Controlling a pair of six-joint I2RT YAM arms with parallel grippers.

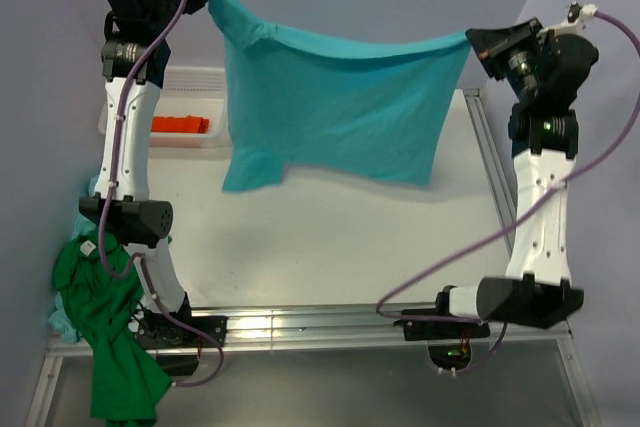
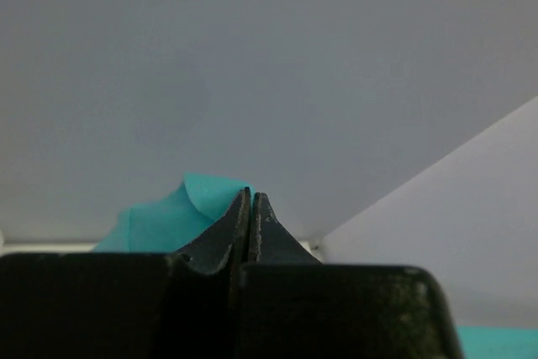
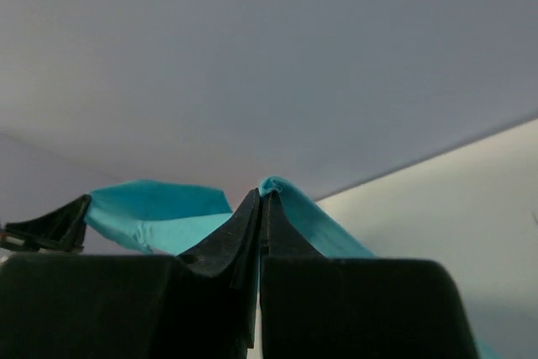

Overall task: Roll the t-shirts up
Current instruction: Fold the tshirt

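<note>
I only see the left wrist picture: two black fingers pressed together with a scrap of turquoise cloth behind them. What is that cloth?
Observer: From above, it is a whole turquoise t-shirt, held up and spread wide above the table.
Operator: What holds the far end?
Observer: The right arm's fingers, shut on the shirt's other top corner.
Operator: Any other clothes around?
Observer: A bright green t-shirt hangs over the table's near left corner, beside the left arm's base.
</note>
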